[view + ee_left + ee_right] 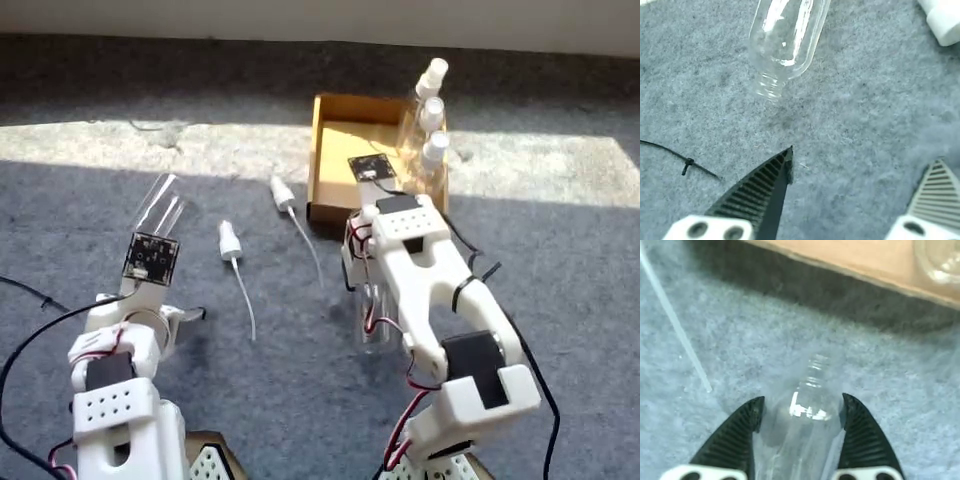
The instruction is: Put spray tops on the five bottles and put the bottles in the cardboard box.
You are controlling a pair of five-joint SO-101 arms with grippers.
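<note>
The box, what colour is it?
The cardboard box is light brown, plain with no pattern. It shows best in the high view.

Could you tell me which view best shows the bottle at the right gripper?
The right wrist view: the bottle lies topless between the right gripper's fingers, neck toward the box. In the high view the arm covers most of the bottle. The left wrist view shows a second bottle instead.

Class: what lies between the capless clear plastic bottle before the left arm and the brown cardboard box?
Two white spray tops with thin tubes, loose on the grey carpet; the high view shows them.
</note>
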